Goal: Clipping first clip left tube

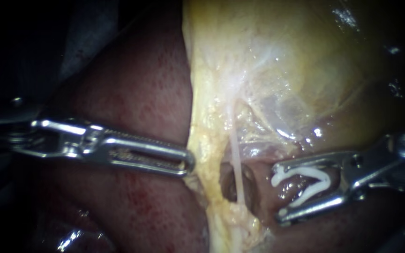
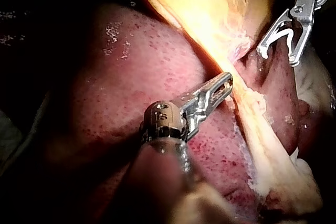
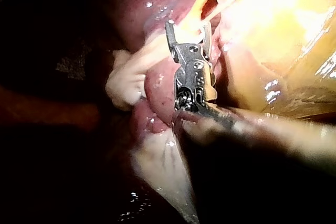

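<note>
The jaws of the right instrument [image 1: 280,192] are spread wide, and a white clip [image 1: 305,182] is held between them, one leg along each jaw. The open end is turned toward the tube [image 1: 236,159] but stays apart from it, so no part of the tube is inside the clip yet. The jaws of the left instrument [image 1: 189,162] are pressed together on the edge of the yellow tissue [image 1: 207,140], on the far side of the tube from the clip. The tissue looks pulled away from the tube by that hold.

The step in hand is judged to be the way in: the clip is loaded but not yet set. Next, the open clip would need to be slid across until the tube lies deep between its two legs and is crossed square. Only then can the clip be squeezed shut. A steady pull on the yellow tissue is needed too.

The tube is seen as a thin, pale, pinkish-white string. It comes down from under the gallbladder [image 1: 305,70], passes in front of a dark hole [image 1: 228,188] and ends in yellow fat below. It looks bare and tight. Only this one tube is clearly shown, so left or right cannot be told. The red liver [image 1: 137,93] lies farther from the tube, past the left instrument.
</note>
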Action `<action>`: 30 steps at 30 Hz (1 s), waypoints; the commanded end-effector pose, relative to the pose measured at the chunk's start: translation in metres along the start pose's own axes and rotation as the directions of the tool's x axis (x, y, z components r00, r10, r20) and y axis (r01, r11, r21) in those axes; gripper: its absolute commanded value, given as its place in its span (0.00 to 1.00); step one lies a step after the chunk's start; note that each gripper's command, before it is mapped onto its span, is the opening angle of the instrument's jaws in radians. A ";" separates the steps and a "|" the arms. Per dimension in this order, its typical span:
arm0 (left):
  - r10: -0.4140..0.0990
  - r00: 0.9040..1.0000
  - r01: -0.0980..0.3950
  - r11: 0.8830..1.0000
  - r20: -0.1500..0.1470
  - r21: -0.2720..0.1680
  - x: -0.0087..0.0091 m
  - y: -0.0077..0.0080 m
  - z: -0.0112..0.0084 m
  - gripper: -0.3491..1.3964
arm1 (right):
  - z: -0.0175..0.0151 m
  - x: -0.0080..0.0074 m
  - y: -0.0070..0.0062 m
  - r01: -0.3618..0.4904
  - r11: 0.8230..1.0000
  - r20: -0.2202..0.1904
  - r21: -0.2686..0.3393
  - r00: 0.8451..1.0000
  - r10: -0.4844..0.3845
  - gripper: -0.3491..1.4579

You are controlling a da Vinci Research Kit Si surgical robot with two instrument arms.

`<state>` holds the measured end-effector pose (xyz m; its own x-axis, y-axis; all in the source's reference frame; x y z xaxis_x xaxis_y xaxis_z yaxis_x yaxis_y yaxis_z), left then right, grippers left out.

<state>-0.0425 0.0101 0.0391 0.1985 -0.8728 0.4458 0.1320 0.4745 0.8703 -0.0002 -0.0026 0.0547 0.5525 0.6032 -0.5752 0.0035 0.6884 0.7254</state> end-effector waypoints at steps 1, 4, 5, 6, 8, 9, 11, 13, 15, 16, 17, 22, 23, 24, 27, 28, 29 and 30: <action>-0.003 1.000 0.003 1.000 0.003 -0.001 -0.0002 -0.0004 -0.0002 0.00 | 0.0005 -0.0001 0.0000 0.001 1.000 -0.001 -0.005 1.000 -0.001 0.49; -0.004 1.000 0.004 1.000 0.003 -0.001 -0.0003 -0.0008 -0.0003 0.00 | 0.0017 -0.0002 0.0000 0.002 1.000 -0.002 -0.011 1.000 -0.002 0.49; -0.004 1.000 0.004 1.000 0.001 -0.003 -0.0003 -0.0010 -0.0003 0.00 | 0.0021 -0.0002 0.0000 0.003 1.000 -0.002 -0.013 1.000 -0.003 0.49; -0.004 1.000 0.004 1.000 0.001 -0.004 -0.0003 -0.0011 -0.0002 0.00 | 0.0027 -0.0002 0.0000 0.004 1.000 -0.002 -0.016 1.000 -0.004 0.50; -0.005 1.000 0.005 1.000 0.002 -0.004 -0.0003 -0.0013 -0.0002 0.00 | 0.0035 -0.0003 0.0001 0.005 1.000 -0.001 -0.017 1.000 -0.005 0.50; -0.005 1.000 0.005 1.000 0.002 -0.005 -0.0003 -0.0014 -0.0002 0.00 | 0.0041 -0.0002 0.0001 0.006 1.000 0.001 -0.015 1.000 -0.006 0.50; -0.005 1.000 0.005 1.000 0.002 -0.005 -0.0003 -0.0015 -0.0001 0.00 | 0.0049 -0.0002 0.0002 0.006 1.000 0.006 -0.007 1.000 -0.006 0.50; -0.005 1.000 0.005 1.000 0.002 -0.005 -0.0003 -0.0015 -0.0001 0.00 | 0.0057 -0.0001 0.0002 0.007 1.000 0.011 0.000 1.000 -0.007 0.49; -0.005 1.000 0.005 1.000 0.002 -0.005 -0.0003 -0.0015 -0.0001 0.00 | 0.0065 0.0000 0.0003 0.007 1.000 0.016 0.008 1.000 -0.008 0.49; -0.005 1.000 0.005 1.000 0.002 -0.005 -0.0003 -0.0015 -0.0002 0.00 | 0.0069 0.0001 0.0004 0.008 1.000 0.017 0.009 1.000 -0.008 0.49; -0.005 1.000 0.005 1.000 0.002 -0.005 -0.0003 -0.0016 -0.0002 0.00 | 0.0072 0.0001 0.0005 0.008 1.000 0.018 0.011 1.000 -0.009 0.49; -0.005 1.000 0.005 1.000 0.002 -0.005 -0.0003 -0.0018 -0.0002 0.00 | 0.0084 -0.0002 0.0009 0.012 1.000 0.022 0.014 1.000 -0.012 0.49; -0.005 1.000 0.005 1.000 0.002 -0.005 -0.0003 -0.0018 -0.0002 0.00 | 0.0085 -0.0003 0.0011 0.012 1.000 0.022 0.013 1.000 -0.013 0.49; -0.005 1.000 0.005 1.000 0.002 -0.006 -0.0003 -0.0018 -0.0002 0.00 | 0.0086 -0.0004 0.0012 0.013 1.000 0.022 0.013 1.000 -0.013 0.49; -0.005 1.000 0.005 1.000 0.002 -0.006 -0.0003 -0.0019 -0.0002 0.00 | 0.0088 -0.0007 0.0016 0.014 1.000 0.022 0.011 1.000 -0.014 0.49; -0.005 1.000 0.005 1.000 0.002 -0.006 -0.0002 -0.0019 -0.0002 0.00 | 0.0088 -0.0008 0.0018 0.014 1.000 0.022 0.010 1.000 -0.015 0.48; -0.005 1.000 0.005 1.000 0.002 -0.006 -0.0002 -0.0020 -0.0002 0.00 | 0.0089 -0.0008 0.0019 0.015 1.000 0.022 0.010 1.000 -0.015 0.48; -0.005 1.000 0.005 1.000 0.002 -0.006 -0.0002 -0.0020 -0.0002 0.00 | 0.0091 -0.0008 0.0021 0.015 1.000 0.022 0.009 1.000 -0.015 0.48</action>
<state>-0.0426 0.0094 0.0372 0.1959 -0.8752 0.4423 0.1377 0.4711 0.8713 0.0070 -0.0053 0.0603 0.5702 0.5843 -0.5775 0.0179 0.6940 0.7198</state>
